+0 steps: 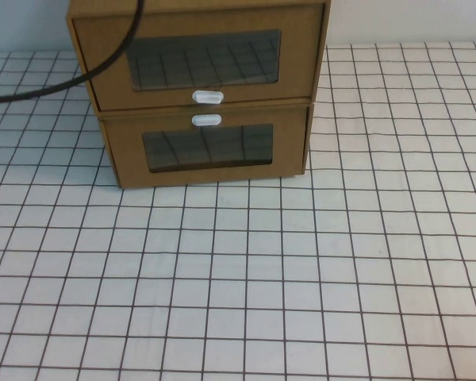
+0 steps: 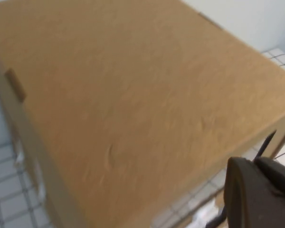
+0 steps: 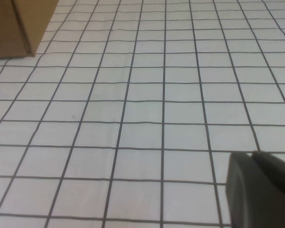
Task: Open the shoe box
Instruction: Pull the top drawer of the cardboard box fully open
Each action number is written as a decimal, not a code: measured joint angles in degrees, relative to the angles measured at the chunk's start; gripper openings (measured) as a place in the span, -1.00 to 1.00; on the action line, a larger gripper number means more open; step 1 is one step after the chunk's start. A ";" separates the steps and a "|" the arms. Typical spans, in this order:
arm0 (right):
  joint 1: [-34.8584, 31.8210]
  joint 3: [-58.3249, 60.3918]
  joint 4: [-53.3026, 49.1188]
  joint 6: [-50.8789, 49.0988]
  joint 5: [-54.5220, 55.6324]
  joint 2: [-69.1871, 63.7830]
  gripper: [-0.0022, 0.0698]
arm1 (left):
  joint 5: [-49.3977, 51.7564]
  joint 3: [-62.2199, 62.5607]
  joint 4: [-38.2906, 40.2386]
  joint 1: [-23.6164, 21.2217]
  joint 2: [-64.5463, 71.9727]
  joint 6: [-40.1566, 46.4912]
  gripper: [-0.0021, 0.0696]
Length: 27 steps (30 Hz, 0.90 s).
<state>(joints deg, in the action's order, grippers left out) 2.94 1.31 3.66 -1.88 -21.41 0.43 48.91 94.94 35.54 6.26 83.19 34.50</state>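
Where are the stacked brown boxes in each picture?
High view: brown boxes, top centre.
Left wrist view: their top fills the picture, below the left claw.
Right wrist view: one corner at the picture's edge; right claw over the tablecloth.
Shared landmark: the grid tablecloth.

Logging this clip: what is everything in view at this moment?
shoe box: one, brown cardboard, two stacked compartments, far side of table
handles: two, white, one on each front
windows: two, dark see-through, one in each front
cable: one, black, crossing the box's upper left
tablecloth: one, white with dark grid
left gripper: one, dark, above the box's top
right gripper: one, dark, shut, over bare cloth
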 joint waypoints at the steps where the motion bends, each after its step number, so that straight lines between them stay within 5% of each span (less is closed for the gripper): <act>1: 0.00 0.00 0.00 0.00 0.00 0.00 -0.98 | 0.57 3.32 -0.18 1.11 2.66 0.14 -0.95; 12: 0.00 0.00 0.00 0.00 0.00 0.00 -0.98 | 2.14 23.43 -0.66 6.76 21.77 0.00 -0.95; 22: 0.00 0.00 0.00 0.00 0.76 0.00 -0.98 | 2.10 25.26 -0.66 6.86 27.93 -0.22 -0.95; 27: 0.00 0.00 3.92 0.00 9.60 0.00 -0.98 | 2.10 25.26 -0.87 6.86 28.78 -0.22 -0.95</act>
<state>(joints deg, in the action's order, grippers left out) 2.94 1.31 7.58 -1.88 -11.80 0.43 51.02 120.20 34.67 13.13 111.97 34.28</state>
